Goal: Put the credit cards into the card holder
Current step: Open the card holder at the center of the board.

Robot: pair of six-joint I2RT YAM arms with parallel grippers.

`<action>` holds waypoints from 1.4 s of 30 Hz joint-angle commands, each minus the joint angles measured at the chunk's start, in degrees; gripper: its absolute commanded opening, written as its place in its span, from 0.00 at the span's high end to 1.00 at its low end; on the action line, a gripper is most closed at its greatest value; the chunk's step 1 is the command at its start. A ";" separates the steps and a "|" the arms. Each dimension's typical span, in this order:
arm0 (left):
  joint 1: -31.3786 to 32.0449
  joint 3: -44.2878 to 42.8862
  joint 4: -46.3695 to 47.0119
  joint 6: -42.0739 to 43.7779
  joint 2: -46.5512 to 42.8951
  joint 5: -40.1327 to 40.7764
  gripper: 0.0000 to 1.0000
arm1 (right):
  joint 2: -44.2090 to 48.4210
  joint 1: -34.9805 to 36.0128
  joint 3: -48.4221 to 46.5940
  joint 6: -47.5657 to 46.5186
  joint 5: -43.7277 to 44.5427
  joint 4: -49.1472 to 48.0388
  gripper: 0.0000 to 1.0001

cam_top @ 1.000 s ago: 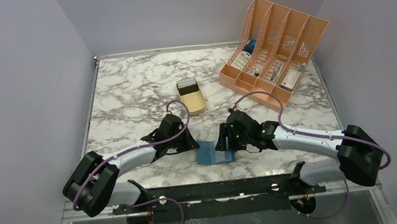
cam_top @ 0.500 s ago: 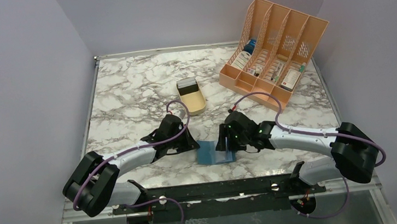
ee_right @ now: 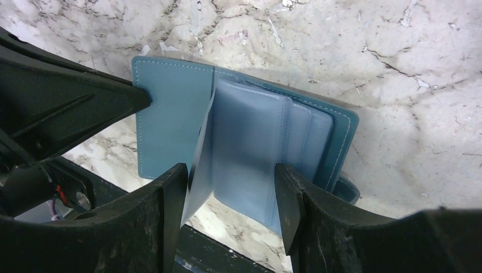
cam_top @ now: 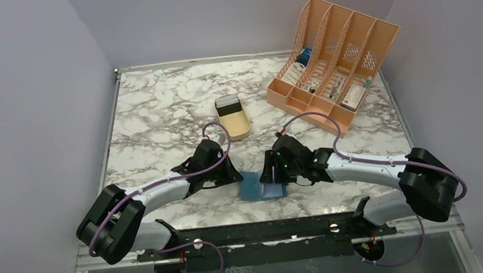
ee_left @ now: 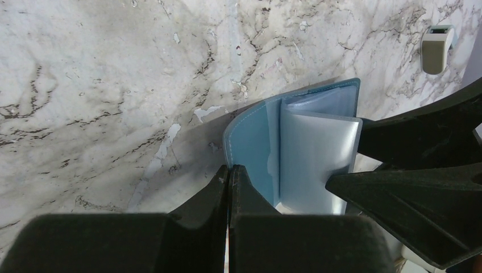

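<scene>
Right wrist view: card holder (ee_right: 170,114) lies open on desk (ee_right: 409,74). Left jaws shut, tip on its cover; right jaws part-open astride the pocket leaves. Likely light, floppy, slick; best held by the stiffer cover edge.

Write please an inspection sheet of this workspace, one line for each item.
surface: marble-patterned table.
job's things: card holder lies open between the grippers, pocket leaves exposed; credit cards apparently in the tan tray, count unclear.
clutter: orange file rack holding small items, far right.
grippers: left gripper shut, tip on the holder's cover; right gripper open, fingers either side of the leaves.
cables: purple cable looped along each arm, clear of the holder.
surroundings: plain lilac walls.
</scene>
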State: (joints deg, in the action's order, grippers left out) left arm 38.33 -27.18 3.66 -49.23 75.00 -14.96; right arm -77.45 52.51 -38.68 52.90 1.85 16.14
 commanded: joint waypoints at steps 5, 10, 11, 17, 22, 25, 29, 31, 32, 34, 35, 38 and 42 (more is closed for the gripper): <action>0.09 0.96 1.16 -0.25 0.06 -1.30 1.00 | 0.31 0.14 1.31 0.09 -3.00 -5.75 0.42; 0.10 1.15 1.17 -0.25 0.00 -1.24 1.00 | 0.90 0.12 1.81 0.43 -3.53 -6.50 0.42; 0.11 1.16 1.16 -0.25 0.05 -1.28 1.00 | 1.23 0.13 2.01 0.38 -3.53 -6.74 0.42; 0.09 1.01 1.23 -0.16 0.18 -1.30 1.00 | 2.66 0.13 2.64 -0.11 -4.05 -8.23 0.42; 0.13 0.85 1.26 -0.14 0.47 -1.56 1.00 | 2.86 0.11 2.97 -0.49 -5.33 -9.75 0.41; 0.14 0.82 1.19 -0.16 0.45 -1.56 1.00 | 2.92 0.11 3.57 -0.57 -6.54 -11.46 0.41; 0.09 0.67 1.22 -0.16 0.65 -1.63 1.00 | 2.25 0.06 3.79 -0.64 -8.08 -13.05 0.41; 0.12 0.62 1.25 -0.25 0.67 -1.73 1.00 | 2.08 0.06 3.87 -0.66 -8.75 -13.83 0.41; 0.10 0.63 1.19 -0.25 0.67 -1.73 1.00 | 2.11 0.08 4.04 -0.71 -8.97 -14.26 0.41; 0.08 0.59 1.13 -0.25 0.74 -1.71 1.00 | 2.28 0.07 4.34 -0.84 -9.49 -15.22 0.41; 0.08 0.56 1.18 -0.25 0.79 -1.71 1.00 | 2.37 0.11 4.50 -0.91 -9.76 -15.73 0.41; 0.08 0.63 1.25 -0.34 0.88 -1.74 1.00 | 2.42 0.06 4.75 -0.91 -10.28 -16.49 0.41; 0.12 0.79 1.28 -0.43 0.93 -1.72 1.00 | 2.27 0.11 5.11 -1.00 -10.21 -16.73 0.41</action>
State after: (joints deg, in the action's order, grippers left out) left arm 38.33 -26.55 4.29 -49.45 75.44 -15.18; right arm -75.79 52.51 -34.20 52.66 -7.09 2.11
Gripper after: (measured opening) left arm 0.017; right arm 0.591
